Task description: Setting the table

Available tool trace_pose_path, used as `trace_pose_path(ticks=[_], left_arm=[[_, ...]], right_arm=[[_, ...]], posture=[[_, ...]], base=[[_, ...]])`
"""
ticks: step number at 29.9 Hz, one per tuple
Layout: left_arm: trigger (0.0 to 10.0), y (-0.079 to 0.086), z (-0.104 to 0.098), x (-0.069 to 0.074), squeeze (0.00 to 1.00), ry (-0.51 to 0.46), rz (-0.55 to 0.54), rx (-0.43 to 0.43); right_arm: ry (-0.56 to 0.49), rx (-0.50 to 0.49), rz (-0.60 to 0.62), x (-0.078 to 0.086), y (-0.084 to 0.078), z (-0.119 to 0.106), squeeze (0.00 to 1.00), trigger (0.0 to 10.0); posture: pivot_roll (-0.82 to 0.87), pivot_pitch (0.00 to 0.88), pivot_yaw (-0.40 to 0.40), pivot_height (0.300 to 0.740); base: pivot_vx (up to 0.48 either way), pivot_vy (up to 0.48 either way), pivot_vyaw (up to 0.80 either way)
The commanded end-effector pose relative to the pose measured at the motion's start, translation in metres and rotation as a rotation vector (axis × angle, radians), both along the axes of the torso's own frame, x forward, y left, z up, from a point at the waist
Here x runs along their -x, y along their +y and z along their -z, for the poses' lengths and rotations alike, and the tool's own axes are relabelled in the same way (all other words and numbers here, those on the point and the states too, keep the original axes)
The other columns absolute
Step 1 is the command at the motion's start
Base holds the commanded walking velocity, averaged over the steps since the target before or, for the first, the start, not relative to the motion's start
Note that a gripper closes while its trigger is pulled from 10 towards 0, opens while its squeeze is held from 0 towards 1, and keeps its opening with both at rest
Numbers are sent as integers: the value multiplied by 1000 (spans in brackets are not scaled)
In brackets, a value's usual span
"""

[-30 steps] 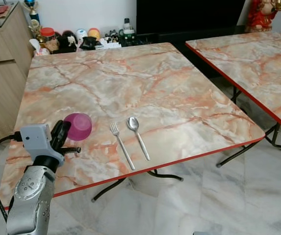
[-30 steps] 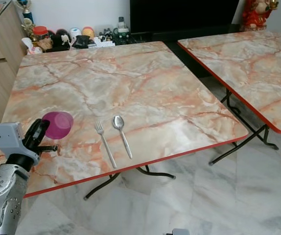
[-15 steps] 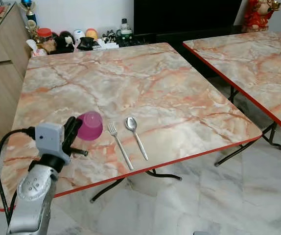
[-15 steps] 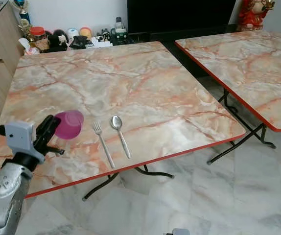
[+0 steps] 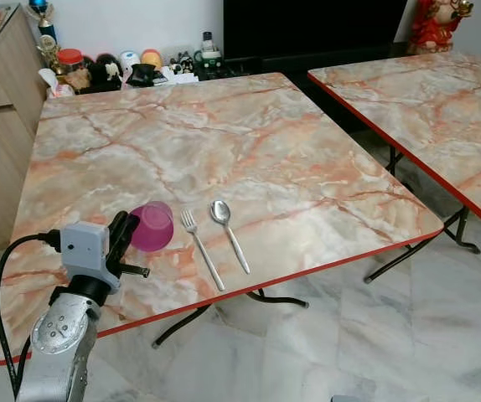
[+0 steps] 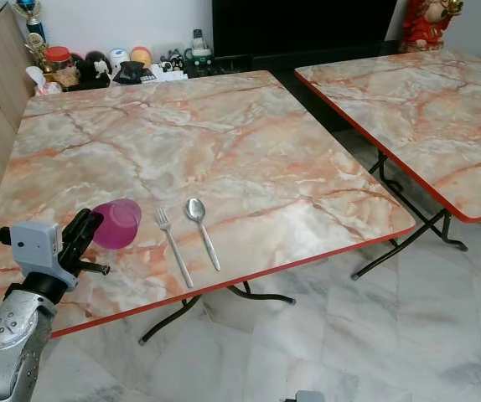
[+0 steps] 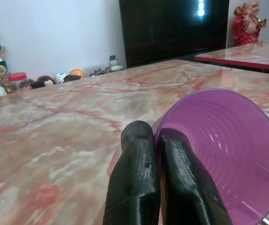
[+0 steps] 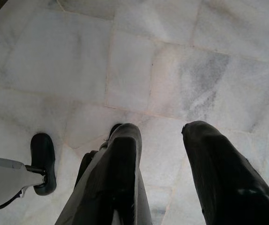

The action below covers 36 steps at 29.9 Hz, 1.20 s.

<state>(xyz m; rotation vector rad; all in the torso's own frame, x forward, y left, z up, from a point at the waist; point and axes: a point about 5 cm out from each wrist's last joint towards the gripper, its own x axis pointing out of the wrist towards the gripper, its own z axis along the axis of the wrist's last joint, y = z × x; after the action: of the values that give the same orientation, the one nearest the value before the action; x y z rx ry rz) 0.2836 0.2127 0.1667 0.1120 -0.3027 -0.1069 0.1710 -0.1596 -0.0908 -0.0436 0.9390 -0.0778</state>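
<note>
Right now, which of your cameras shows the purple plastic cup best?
The left wrist view: the purple plastic cup looms large, tilted, its rim pinched by the left gripper. Both eye views show it small, beside the metal fork on the marble-patterned table.

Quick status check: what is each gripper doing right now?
Left gripper: shut on the rim of the purple cup, held over the table left of the fork.
Right gripper: open, holding nothing, hanging over the floor.
</note>
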Motion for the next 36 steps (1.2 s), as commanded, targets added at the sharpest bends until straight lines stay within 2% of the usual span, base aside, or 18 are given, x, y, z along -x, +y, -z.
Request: trace_pose_path(ticks=[1,6,33,36], left_arm=[[10000,2,2,-1,0,6,-10,15],[10000,2,3,-1,0,11,-21,32],[10000,5,1,-3,0,12,-51,35],[10000,5,1,-4,0,13,-57,34]], right_arm=[[19,1,-2,6,1,3,0,10000],[10,18,-25,5,1,2,0,10000],[4,27,-29,4,0,2,0,10000],[4,26,-28,4,0,1,0,10000]], posture=[[124,109,-23,740],[125,107,-23,740],[129,114,-26,740],[127,115,-27,740]], base=[[0,0,0],[0,0,0],[0,0,800],[0,-324,800]])
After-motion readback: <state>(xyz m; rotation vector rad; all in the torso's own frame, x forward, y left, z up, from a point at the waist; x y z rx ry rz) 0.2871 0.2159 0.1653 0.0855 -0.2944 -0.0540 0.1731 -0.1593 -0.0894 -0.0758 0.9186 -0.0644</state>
